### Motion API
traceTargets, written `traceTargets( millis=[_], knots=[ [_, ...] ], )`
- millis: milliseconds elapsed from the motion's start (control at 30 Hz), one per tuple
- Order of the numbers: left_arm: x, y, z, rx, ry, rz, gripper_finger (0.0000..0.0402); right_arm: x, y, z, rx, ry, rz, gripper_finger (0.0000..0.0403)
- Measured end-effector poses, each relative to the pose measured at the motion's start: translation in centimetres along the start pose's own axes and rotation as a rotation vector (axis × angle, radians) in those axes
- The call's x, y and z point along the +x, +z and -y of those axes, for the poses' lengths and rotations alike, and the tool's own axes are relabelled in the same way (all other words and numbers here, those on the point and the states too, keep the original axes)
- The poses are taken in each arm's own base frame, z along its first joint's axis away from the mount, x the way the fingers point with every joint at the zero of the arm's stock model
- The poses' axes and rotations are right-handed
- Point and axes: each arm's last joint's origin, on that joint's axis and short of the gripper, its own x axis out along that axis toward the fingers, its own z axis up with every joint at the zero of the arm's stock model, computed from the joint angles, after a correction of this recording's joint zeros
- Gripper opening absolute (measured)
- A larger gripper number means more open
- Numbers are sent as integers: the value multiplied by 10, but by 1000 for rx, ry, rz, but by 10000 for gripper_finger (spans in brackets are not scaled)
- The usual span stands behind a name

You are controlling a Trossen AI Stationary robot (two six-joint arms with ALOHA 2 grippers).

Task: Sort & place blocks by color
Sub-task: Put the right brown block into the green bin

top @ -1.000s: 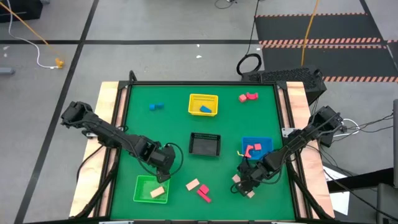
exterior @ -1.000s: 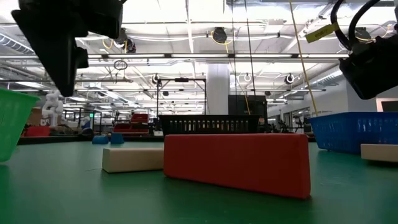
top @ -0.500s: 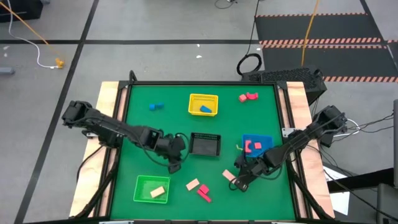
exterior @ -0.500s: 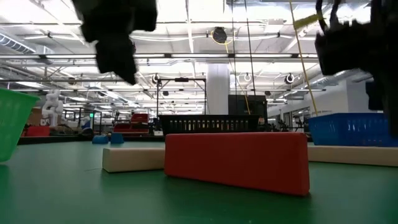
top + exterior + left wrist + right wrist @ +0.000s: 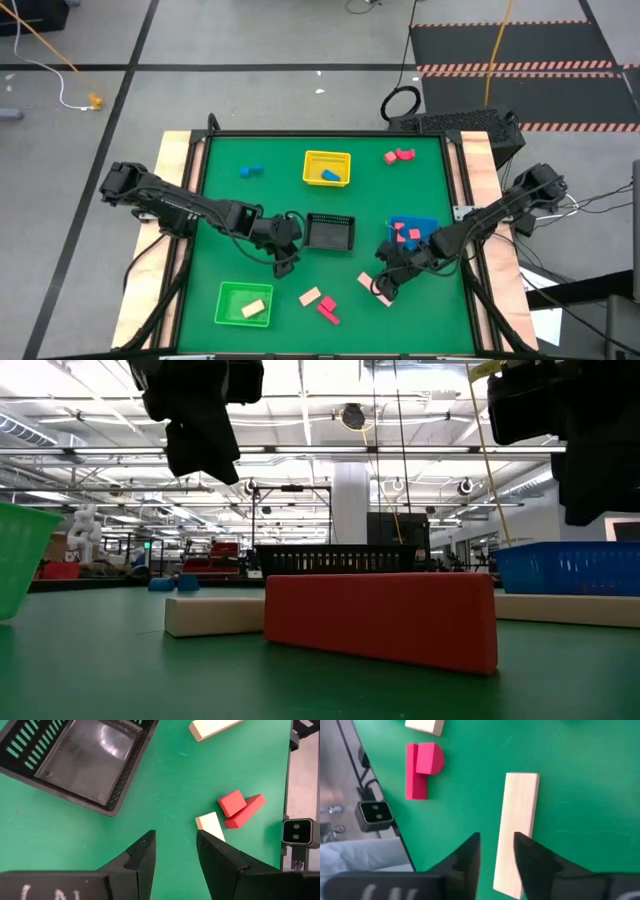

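Observation:
My left gripper (image 5: 285, 262) (image 5: 175, 845) hangs open over bare mat beside the near-left corner of the black basket (image 5: 330, 232). My right gripper (image 5: 385, 287) (image 5: 496, 845) is open and raised over a pale tan bar (image 5: 372, 285) (image 5: 520, 815), which lies flat on the mat. A tan block (image 5: 310, 296) and red blocks (image 5: 328, 312) lie near the table's near edge. Two blue blocks (image 5: 250, 172) and red-pink blocks (image 5: 398, 155) lie toward the far edge.
The green basket (image 5: 243, 303) holds a tan block. The yellow basket (image 5: 327, 167) holds a blue block, and the blue basket (image 5: 412, 232) holds red ones. In the low view a red block (image 5: 385, 622) stands close to the camera.
My left gripper has moved from above the green basket toward the far and right, to the black basket's near-left corner. My right gripper has risen and shifted slightly toward the table's left. The tan bar under it now lies farther left than before.

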Motion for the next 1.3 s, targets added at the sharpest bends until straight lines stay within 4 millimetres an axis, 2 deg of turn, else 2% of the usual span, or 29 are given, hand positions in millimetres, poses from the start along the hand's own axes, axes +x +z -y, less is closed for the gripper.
traceTargets(
  millis=[200,333,467,600,900,1133,1300],
  knots=[
    [0,0,1,13,-19,-14,143,7,4,-3,-120,35,21,185],
    [0,-1,1,13,-22,-15,143,12,10,-15,-296,126,137,210],
    [0,-2,4,15,-27,-18,143,19,11,-20,-426,99,266,214],
    [0,-3,6,-29,-35,-16,143,23,9,-16,-448,13,329,214],
    [0,-3,9,-161,-9,28,143,35,-14,-6,-365,-106,245,215],
    [0,2,16,-192,-48,103,143,37,-25,-7,-317,-137,312,215],
    [-1,3,22,-198,-85,135,143,38,-33,-8,-324,-129,300,215]
  ],
)
